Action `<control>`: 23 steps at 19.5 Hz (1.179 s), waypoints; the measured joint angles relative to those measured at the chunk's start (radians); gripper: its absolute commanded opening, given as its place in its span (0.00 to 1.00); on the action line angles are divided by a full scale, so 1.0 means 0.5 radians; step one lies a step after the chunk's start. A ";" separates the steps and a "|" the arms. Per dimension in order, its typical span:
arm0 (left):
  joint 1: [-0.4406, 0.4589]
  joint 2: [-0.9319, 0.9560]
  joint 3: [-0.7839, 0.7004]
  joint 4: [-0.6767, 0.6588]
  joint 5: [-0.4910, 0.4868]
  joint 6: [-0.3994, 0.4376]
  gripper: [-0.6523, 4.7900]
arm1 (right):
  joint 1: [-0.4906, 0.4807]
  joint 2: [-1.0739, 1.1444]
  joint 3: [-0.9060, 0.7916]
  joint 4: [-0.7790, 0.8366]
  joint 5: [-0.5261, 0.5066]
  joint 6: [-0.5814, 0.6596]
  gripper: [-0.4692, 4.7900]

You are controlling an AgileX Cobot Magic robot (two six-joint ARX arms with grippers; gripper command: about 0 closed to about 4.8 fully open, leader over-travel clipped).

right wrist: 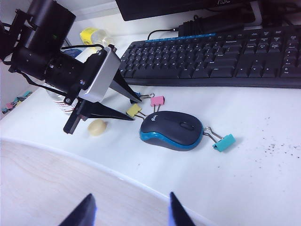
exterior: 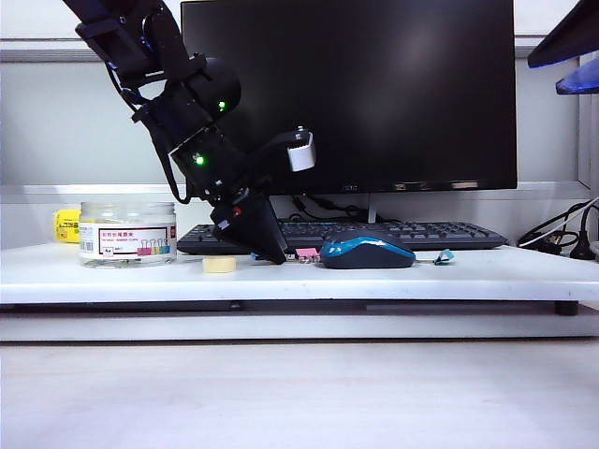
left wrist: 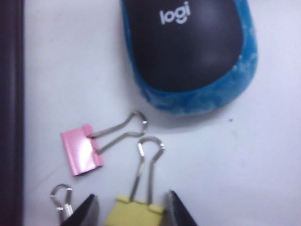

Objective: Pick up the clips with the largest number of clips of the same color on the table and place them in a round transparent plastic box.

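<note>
Left gripper (left wrist: 129, 209) is down at the table beside the blue mouse (left wrist: 188, 52), fingers spread either side of a yellow clip (left wrist: 134, 214), contact unclear. Pink clip (left wrist: 82, 149) lies just beside. Right gripper (right wrist: 129, 212) hangs spread, well apart. Round transparent plastic box (exterior: 127, 232) stands at the table's left.

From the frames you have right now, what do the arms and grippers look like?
Both arms are black. The left gripper has tapering black fingers, a silver-white camera block at the wrist, two green indicator lights and loose black cables along the links. The right gripper shows only two dark pointed fingers with a bluish sheen.
</note>
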 measured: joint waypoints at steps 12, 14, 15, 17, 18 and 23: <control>-0.001 -0.005 0.005 -0.087 0.032 -0.002 0.51 | 0.001 0.000 0.000 0.000 -0.008 0.001 0.47; -0.001 -0.005 0.005 -0.083 0.025 -0.002 0.51 | 0.002 0.000 0.000 0.000 -0.008 0.001 0.47; -0.001 -0.005 0.005 -0.082 0.023 -0.002 0.51 | 0.002 0.000 0.000 0.000 -0.008 0.001 0.47; -0.001 -0.005 0.005 -0.072 0.000 -0.012 0.51 | 0.002 0.000 0.000 0.000 -0.008 0.001 0.47; -0.002 -0.005 0.014 -0.072 -0.021 -0.029 0.51 | 0.002 0.000 0.000 0.000 -0.008 0.001 0.47; 0.016 0.009 0.077 -0.087 -0.114 -0.045 0.51 | 0.002 0.000 0.000 0.000 -0.008 0.001 0.47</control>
